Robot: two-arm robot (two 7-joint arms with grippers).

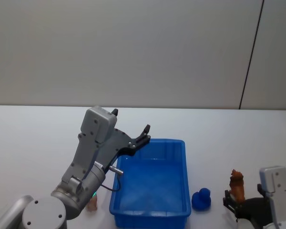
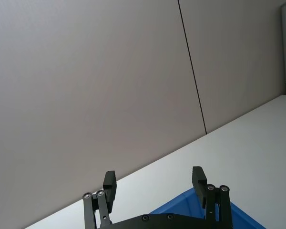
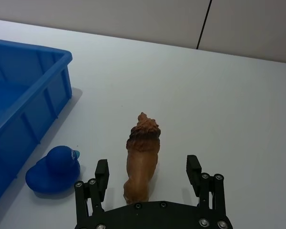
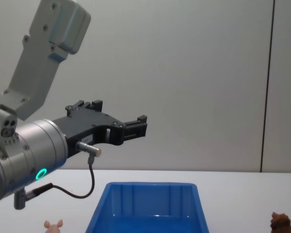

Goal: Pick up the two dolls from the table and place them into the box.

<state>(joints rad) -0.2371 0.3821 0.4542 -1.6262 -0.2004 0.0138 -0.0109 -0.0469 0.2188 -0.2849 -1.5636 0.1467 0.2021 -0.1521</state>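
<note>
right gripper (image 3: 148, 168): low over the table's right front, fingers spread wide, one on each side of the lion doll and touching neither flank; the gap looks set for a squeeze across its body
lion doll (image 3: 142, 160): brown, upright on the table between those fingers, well apart from the box, so it calls for a lift and a carry to the left
blue duck (image 3: 54, 169): on the table between the lion doll and the box's right wall; no part of the task, though near the likely carry path
left gripper (image 2: 154, 181): raised above the box's rear left corner, fingers apart and holding nothing, aimed level toward the wall; probably kept high to leave the box's mouth free
pig doll (image 1: 91, 204): pale pink, on the table just beside the box's left front corner, under the left arm, untouched
box (image 1: 169, 141): bright blue, open-topped, neither doll in it; each doll must clear the thick rim
table (image 1: 38, 143): plain white, bearing everything
step in hand: by my judgement, closing on the lion doll; both placements remain to be done
</note>
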